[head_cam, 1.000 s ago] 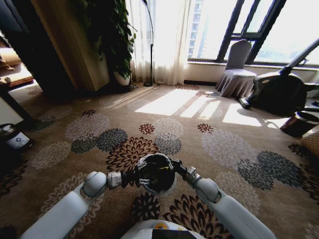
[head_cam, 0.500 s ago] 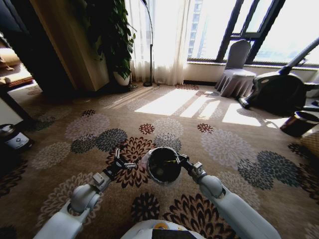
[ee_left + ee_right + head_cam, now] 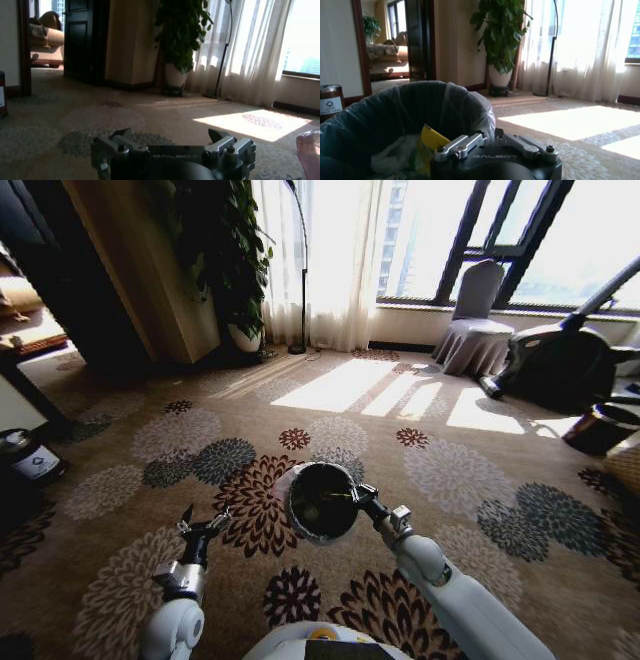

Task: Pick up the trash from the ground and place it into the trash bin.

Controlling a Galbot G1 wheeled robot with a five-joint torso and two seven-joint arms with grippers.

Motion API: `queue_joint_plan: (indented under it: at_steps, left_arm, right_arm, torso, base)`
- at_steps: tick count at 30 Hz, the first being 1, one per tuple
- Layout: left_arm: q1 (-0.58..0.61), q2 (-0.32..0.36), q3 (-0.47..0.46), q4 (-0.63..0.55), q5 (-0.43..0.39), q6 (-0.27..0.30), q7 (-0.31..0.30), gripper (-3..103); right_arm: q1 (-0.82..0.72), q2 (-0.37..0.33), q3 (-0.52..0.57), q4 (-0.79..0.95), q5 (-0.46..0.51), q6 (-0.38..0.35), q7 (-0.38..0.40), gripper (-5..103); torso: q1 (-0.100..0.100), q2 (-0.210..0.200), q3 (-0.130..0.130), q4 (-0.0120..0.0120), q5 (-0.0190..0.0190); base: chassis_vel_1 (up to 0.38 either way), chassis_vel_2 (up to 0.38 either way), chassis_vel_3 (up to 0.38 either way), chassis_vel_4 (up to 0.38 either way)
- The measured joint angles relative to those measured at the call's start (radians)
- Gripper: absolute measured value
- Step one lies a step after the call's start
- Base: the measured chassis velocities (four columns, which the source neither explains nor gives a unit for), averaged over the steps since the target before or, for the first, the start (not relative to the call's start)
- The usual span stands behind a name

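Right pincer point(image 3: 358, 497) clamps the rim of the round black trash bin with translucent liner point(image 3: 322, 500), holding it mid-carpet, yellow wrapper point(image 3: 433, 138) inside; left pincer point(image 3: 200, 527) open, empty, near-left.

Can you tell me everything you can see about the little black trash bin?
The trash bin is small, round and black, lined with a whitish see-through plastic bag that folds over its rim. The right gripper is clamped on its rim, with the bin tilted so its opening faces the head camera, over the flowery carpet. Inside lie a yellow wrapper and a white plastic bag. The left gripper is open, away from it.
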Motion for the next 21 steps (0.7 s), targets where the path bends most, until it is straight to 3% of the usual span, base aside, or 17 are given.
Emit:
queue_joint_plan:
  at_steps: [7,21]
  left_arm:
    - [-0.015,-0.008,-0.048,0.062,0.020,-0.034,-0.031,100]
    - [-0.028,0.016,-0.066,0.088,0.021,-0.026,-0.072,100]
  right_arm:
    - [-0.048,0.003,0.018,0.028,-0.015,-0.008,0.000,4]
    - [-0.071,0.022,0.027,0.031,-0.029,-0.011,0.000,4]
  torso:
    - [0.000,0.000,0.000,-0.0002,0.0000]
    - [0.000,0.000,0.000,-0.0002,-0.0002]
  base:
    - [0.184,-0.006,-0.215,-0.003]
    - [0.418,0.088,-0.410,-0.090]
